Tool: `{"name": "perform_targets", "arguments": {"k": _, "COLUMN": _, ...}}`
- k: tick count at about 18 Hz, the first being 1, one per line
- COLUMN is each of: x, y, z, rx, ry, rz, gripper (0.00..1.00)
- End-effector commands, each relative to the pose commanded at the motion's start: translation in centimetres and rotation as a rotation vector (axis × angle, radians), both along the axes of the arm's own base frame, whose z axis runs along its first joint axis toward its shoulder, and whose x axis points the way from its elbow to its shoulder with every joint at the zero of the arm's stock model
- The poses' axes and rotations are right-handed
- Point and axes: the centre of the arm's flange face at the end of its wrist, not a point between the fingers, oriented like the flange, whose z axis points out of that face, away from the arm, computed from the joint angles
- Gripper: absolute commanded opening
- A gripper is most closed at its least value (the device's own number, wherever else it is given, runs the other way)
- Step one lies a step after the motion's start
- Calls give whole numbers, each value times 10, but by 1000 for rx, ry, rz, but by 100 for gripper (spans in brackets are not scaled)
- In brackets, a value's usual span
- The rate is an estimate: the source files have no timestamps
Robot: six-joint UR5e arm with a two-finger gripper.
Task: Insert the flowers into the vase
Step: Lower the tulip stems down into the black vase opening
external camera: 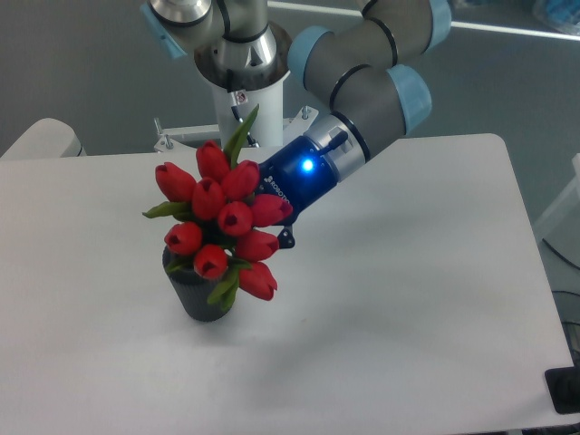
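The flowers point(222, 217), a bunch of red tulip buds with green leaves, stand over the mouth of the dark grey ribbed vase point(199, 295), leaning slightly right. Their stems run down into the vase and are hidden by the buds. The vase stands upright on the white table point(408, 299), left of centre. My gripper point(283, 234) comes in from the upper right, its blue body right behind the bunch. The buds cover its fingers except for one dark tip at the bunch's right edge, so I cannot tell whether it grips the flowers.
The arm's base column point(240, 100) stands at the table's far edge behind the flowers. A pale rounded object point(41, 138) sits at the far left. The table's right edge runs down near a dark item point(564, 390) at the lower right.
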Motion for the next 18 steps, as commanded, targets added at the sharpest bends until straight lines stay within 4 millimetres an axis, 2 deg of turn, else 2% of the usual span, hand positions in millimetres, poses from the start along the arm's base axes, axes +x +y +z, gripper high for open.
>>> {"name": "perform_targets", "arguments": {"k": 10, "x": 16, "y": -1, "z": -21, "rx": 8, "ry": 17, "rz": -26, "gripper": 3}}
{"name": "perform_targets", "arguments": {"k": 18, "x": 27, "y": -10, "z": -51, "rx": 30, "ry": 54, "rz": -43, "gripper": 5}}
